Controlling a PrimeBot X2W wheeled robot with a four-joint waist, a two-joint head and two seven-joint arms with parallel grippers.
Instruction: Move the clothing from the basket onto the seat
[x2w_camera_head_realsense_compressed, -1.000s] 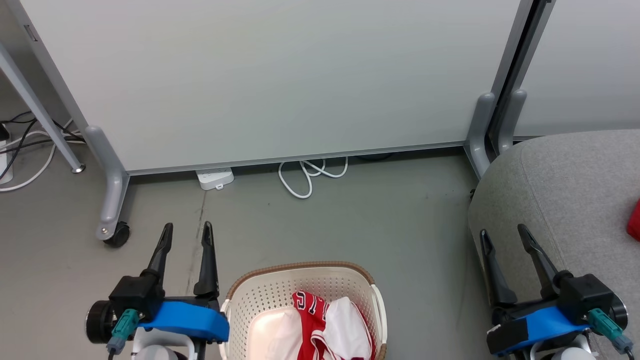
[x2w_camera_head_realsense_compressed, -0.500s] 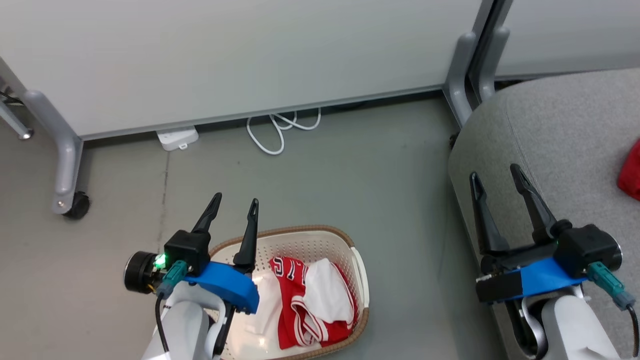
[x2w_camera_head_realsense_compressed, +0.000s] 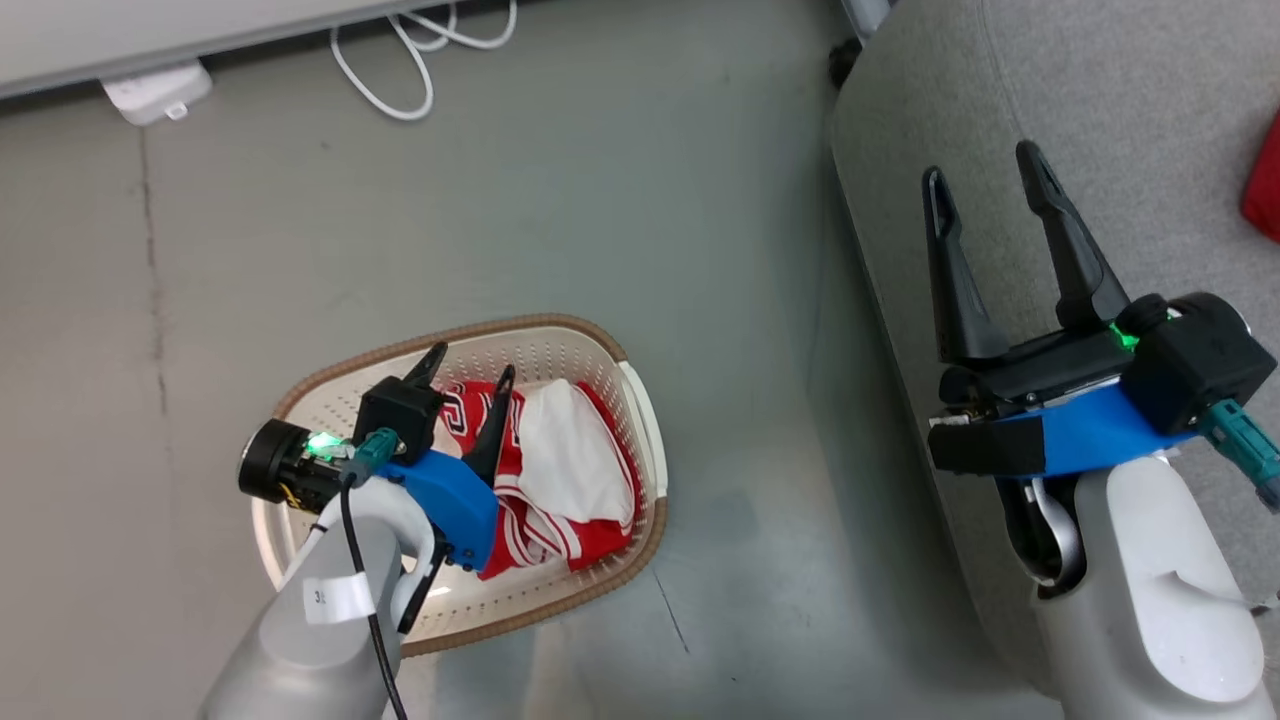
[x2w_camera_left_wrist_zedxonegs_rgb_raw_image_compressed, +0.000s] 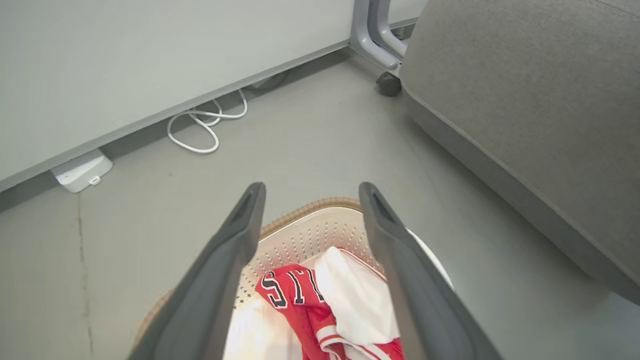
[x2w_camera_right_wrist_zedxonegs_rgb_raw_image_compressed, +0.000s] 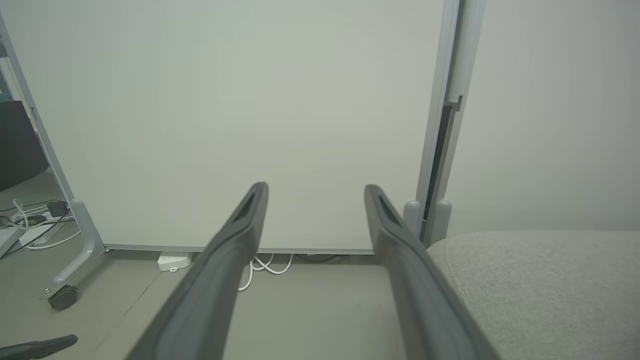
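Two long fingers of the left gripper (x2w_camera_head_realsense_compressed: 474, 362) stand spread with nothing between them, poised above the middle of the basket (x2w_camera_head_realsense_compressed: 640, 545). Their tips aim over the red-and-white clothing (x2w_camera_head_realsense_compressed: 560, 470), which lies bunched inside against the basket's right wall.

The likeliest slip, as I judge it, is a shallow pinch. The cloth is soft and folded over itself, so closing on a top fold alone could let it slide free on the way up. It could also trail a loose end that catches the brown rim. Coming down left of the heap would put a fingertip on the solid bottom, and the light basket might skid on the smooth floor (x2w_camera_head_realsense_compressed: 740, 300).

Right of the basket, across a strip of bare floor, sits the grey seat (x2w_camera_head_realsense_compressed: 1100, 80); a garment carried low could drag on its edge. The right gripper (x2w_camera_head_realsense_compressed: 982, 165) hangs over that seat, also spread and empty. A red scrap (x2w_camera_head_realsense_compressed: 1265, 190) shows further right on the cushion, probably the other garment. Beyond the basket a white cable (x2w_camera_head_realsense_compressed: 400, 85) lies well apart and poses no real hazard.
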